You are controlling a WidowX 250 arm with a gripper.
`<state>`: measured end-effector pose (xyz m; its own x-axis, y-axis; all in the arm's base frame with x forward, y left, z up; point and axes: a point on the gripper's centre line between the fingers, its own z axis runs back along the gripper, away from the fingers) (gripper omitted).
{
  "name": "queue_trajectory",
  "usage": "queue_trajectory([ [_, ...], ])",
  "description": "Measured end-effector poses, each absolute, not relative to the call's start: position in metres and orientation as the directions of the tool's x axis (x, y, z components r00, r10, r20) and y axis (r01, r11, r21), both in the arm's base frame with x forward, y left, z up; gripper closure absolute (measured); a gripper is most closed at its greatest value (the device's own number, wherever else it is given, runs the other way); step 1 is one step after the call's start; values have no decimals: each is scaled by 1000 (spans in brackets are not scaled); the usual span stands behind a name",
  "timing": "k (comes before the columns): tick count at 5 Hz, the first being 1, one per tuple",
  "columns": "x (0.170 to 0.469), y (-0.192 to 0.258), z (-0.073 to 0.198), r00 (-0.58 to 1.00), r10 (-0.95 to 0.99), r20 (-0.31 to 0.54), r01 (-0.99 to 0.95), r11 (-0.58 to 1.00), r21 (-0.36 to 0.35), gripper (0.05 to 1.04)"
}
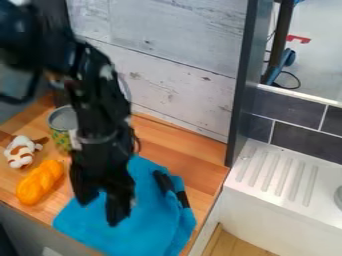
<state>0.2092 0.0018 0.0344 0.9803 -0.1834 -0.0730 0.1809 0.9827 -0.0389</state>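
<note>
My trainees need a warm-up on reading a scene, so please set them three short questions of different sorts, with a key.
1. True or false: the gripper hangs over the white drainboard.
2. Which of these lies on the blue cloth? A) the can; B) the black item; C) the plush toy.
3. Fill in the colour: the braided thing near the plush toy is ____.

Key: 1. false; 2. B; 3. orange

Blurred tool (pixel 101 210), cloth (pixel 155 220) partly hidden, arm (pixel 90 92) cut off
</note>
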Motion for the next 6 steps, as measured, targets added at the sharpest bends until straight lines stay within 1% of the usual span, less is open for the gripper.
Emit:
queue_trajectory([
  [1, 204, -6, 18, 976, -182, -116, 177, 983, -51, 83],
  [2, 206, -7, 5, 974, -175, -142, 168, 984, -58, 83],
  [3, 219, -7, 2, 977, -156, -144, 150, 987, -50, 83],
  [4, 251, -3, 2, 980, -154, -127, 153, 988, -17, 83],
  [5, 275, 0, 3, 982, -149, -115, 151, 988, 11, 83],
  [6, 298, 1, 6, 984, -147, -98, 150, 988, 23, 83],
])
